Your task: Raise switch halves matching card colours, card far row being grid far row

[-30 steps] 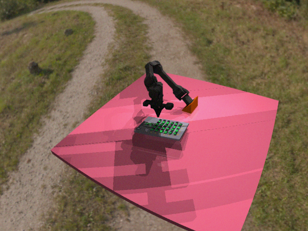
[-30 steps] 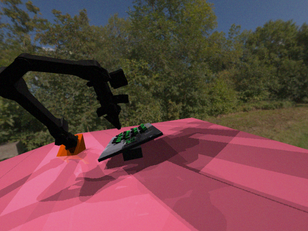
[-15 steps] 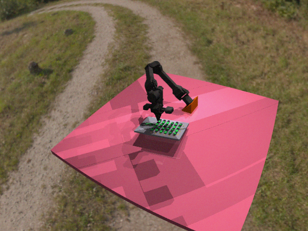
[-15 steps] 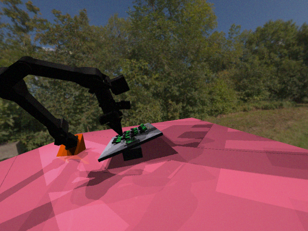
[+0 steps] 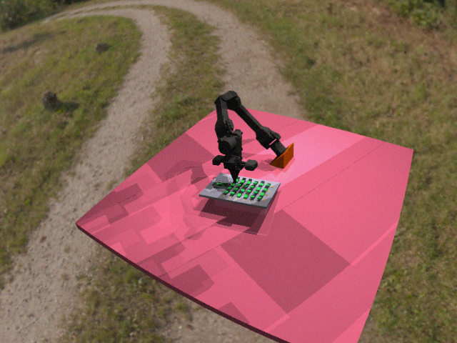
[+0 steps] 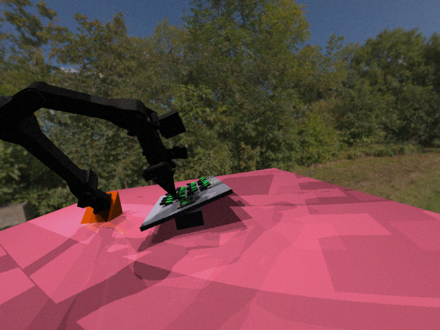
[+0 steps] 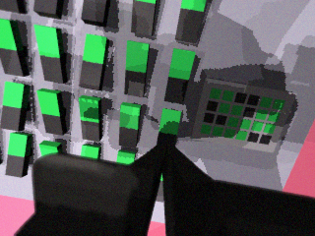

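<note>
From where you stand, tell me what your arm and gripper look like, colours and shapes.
The arm is black, built of chunky angular links. The gripper is black too, with broad blocky fingers tapering to narrow tips. I can't make out markings or cables.

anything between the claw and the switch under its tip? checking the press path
Nothing visible in the way: in the wrist view the closed claw comes right down at the near end of the rightmost switch. Whether it touches, I can't tell; the tip hides that end.
</note>
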`<state>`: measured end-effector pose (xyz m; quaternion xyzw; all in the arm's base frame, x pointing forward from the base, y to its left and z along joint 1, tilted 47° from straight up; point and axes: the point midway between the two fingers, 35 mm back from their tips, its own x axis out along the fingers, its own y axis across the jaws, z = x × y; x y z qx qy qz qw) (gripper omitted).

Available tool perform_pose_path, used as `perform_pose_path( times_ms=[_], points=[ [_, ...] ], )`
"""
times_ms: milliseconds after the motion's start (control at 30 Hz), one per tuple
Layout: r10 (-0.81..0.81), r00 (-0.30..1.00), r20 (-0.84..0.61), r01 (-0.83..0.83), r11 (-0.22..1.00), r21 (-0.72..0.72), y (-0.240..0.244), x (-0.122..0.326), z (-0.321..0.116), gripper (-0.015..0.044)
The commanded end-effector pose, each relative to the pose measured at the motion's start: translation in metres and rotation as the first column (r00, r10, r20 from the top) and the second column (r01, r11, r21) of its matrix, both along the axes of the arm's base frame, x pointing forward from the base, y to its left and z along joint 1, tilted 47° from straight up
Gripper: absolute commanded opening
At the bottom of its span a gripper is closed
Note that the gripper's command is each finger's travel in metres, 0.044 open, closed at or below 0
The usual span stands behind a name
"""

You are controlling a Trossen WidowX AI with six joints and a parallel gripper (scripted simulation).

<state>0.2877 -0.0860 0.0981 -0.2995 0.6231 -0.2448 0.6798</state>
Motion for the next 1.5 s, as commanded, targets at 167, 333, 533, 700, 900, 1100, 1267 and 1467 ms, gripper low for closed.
perform_pose_path(
  times_ms=[167, 333, 533, 700, 900, 1100, 1267, 1467],
  points=[
    [0.004, 1.0, -0.002, -0.004, 1.0, -0.003, -0.0005, 0.0004, -0.0002, 0.0],
    [0.004, 1.0, -0.002, -0.004, 1.0, -0.003, -0.0009, 0.0005, -0.0007, 0.0],
    [0.004, 1.0, -0.002, -0.004, 1.0, -0.003, -0.0015, 0.0005, -0.0012, 0.0],
    [0.004, 1.0, -0.002, -0.004, 1.0, -0.003, -0.002, 0.0006, -0.0017, 0.0],
    [0.004, 1.0, -0.002, -0.004, 1.0, -0.003, -0.0026, 0.0006, -0.0023, 0.0],
    [0.004, 1.0, -0.002, -0.004, 1.0, -0.003, -0.0031, 0.0007, -0.0028, 0.0],
    [0.004, 1.0, -0.002, -0.004, 1.0, -0.003, -0.0036, 0.0007, -0.0033, 0.0],
    [0.004, 1.0, -0.002, -0.004, 1.0, -0.003, -0.0042, 0.0008, -0.0038, 0.0]
  ],
)
